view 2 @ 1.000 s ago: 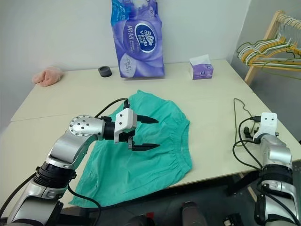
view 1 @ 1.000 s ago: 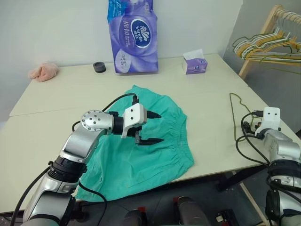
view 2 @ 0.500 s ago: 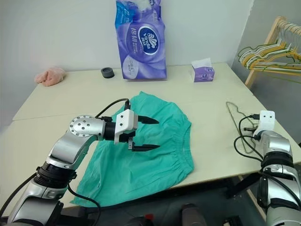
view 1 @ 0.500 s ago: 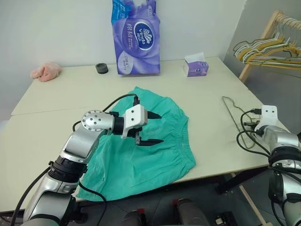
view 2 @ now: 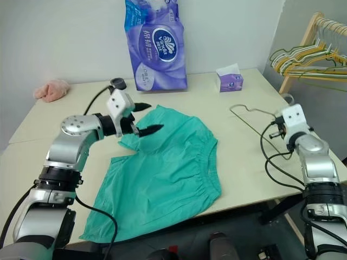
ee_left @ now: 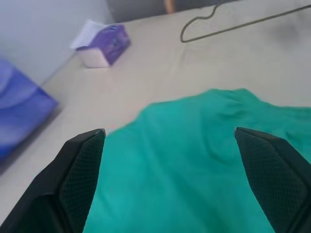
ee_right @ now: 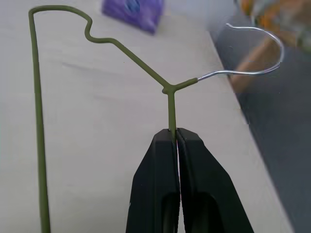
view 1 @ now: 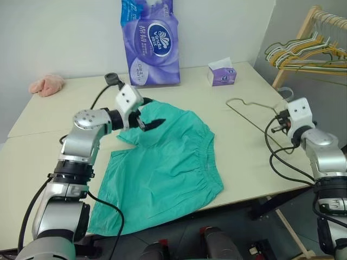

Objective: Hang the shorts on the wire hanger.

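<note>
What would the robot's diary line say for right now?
right pincer: shut on wire hanger, lifted off table | left pincer: open above shorts | shorts flat, not hung yet

"Vinda" in a white oval on the purple tissue pack (view 1: pixel 151 42).

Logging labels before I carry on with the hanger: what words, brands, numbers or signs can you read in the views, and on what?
"Vinda" in the oval logo on the purple tissue pack at the back of the table.
Large white Chinese characters above that logo: too blurred to read.
White round label low on the same pack: print too small to read.
Small purple tissue box: no legible print.
Nothing else carries writing.
</note>
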You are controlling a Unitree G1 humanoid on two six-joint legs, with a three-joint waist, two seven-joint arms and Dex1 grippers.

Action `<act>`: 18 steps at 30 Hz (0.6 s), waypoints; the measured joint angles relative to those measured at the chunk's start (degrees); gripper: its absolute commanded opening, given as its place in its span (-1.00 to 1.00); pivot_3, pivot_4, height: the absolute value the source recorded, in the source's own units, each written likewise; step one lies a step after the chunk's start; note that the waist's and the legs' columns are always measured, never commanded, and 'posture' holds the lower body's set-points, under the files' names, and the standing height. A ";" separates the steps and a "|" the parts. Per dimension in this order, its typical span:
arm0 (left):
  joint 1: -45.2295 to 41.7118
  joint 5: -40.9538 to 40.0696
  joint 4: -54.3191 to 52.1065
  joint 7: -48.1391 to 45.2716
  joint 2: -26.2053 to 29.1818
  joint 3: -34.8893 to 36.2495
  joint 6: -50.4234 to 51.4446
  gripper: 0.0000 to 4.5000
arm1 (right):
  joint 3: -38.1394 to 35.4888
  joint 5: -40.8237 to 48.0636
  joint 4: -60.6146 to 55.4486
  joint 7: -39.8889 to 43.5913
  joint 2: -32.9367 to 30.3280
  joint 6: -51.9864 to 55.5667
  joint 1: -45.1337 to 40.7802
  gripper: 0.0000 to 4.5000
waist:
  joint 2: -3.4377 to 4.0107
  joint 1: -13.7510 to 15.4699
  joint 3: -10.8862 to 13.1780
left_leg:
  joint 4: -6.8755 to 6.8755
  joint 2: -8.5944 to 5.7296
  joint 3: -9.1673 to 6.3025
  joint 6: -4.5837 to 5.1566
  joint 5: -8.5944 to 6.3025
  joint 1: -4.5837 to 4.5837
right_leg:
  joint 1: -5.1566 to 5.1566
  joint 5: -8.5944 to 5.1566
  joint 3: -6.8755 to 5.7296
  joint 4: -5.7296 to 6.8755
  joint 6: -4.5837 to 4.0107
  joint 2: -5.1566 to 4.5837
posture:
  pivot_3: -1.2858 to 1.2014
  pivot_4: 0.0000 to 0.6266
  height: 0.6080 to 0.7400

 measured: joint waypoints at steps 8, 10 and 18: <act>-2.92 -4.68 7.42 -11.15 2.92 1.70 9.45 1.00 | 9.83 -6.65 -10.42 8.55 -3.77 -13.82 1.23 -0.99 | 0.01 -0.53 0.01 | 0.01 -0.06 0.01 0.00 0.00 -0.10 | -0.17 0.01 0.04 0.03 0.02 -0.02 | -0.19 -0.76 1.00; -3.23 -5.07 7.43 -15.19 4.54 1.36 12.12 1.00 | 11.41 -8.70 -11.91 9.60 -4.24 -18.51 1.22 -0.99 | 0.00 -0.85 0.00 | 0.00 -0.06 0.01 -0.01 0.00 -0.11 | -0.19 0.01 0.04 0.04 0.02 -0.02 | -0.19 -0.76 1.00; -2.99 -3.35 8.69 -20.40 4.40 -1.87 12.12 1.00 | 14.50 -12.79 -11.91 12.11 -3.99 -31.30 -1.02 -0.99 | 0.00 -1.07 0.00 | 0.00 -0.05 0.01 -0.05 0.01 -0.18 | -0.32 0.02 0.13 0.08 0.01 -0.04 | -0.19 -0.76 1.00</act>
